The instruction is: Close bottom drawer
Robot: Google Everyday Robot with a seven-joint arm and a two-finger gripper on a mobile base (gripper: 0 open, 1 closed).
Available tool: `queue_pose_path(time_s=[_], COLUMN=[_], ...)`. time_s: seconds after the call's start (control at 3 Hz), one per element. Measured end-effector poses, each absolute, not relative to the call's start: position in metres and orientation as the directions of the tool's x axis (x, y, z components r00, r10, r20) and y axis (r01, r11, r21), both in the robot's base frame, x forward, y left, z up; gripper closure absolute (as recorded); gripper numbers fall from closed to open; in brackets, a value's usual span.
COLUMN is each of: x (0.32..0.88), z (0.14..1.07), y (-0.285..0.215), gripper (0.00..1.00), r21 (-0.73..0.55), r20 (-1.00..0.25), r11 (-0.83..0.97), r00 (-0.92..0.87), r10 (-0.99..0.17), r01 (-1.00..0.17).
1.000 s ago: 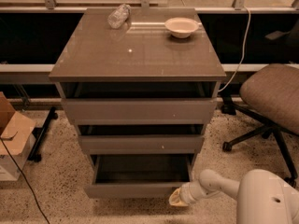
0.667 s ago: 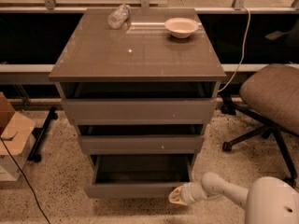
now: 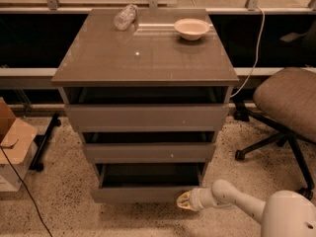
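The bottom drawer (image 3: 143, 194) is the lowest of three grey-brown drawers in the glossy-topped cabinet (image 3: 148, 58). It stands pulled out, its dark inside showing above its flat front. My gripper (image 3: 183, 201) is low at the drawer front's right end, touching or nearly touching it. The white arm (image 3: 232, 197) reaches in from the lower right.
The middle drawer (image 3: 148, 152) and top drawer (image 3: 148, 116) stand slightly out. A white bowl (image 3: 191, 28) and a clear plastic bottle (image 3: 125, 17) lie on the cabinet top. An office chair (image 3: 289, 107) stands to the right, a cardboard box (image 3: 12, 142) to the left.
The gripper and arm have moved slightly toward the cabinet against the drawer front, and the bottom drawer sits pushed in a little further than before.
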State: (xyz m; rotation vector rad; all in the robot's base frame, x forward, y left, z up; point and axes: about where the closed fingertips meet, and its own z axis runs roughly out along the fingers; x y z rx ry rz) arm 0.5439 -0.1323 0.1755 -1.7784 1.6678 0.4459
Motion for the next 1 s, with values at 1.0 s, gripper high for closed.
queue_pose_path(time_s=[1.0], x=[0.595], z=[0.176], y=[-0.125], gripper=[1.00], r21=[-0.320], r20=[-0.679], r11=[0.052], r00=[0.191], r10=[-0.709], r01=[-0.946])
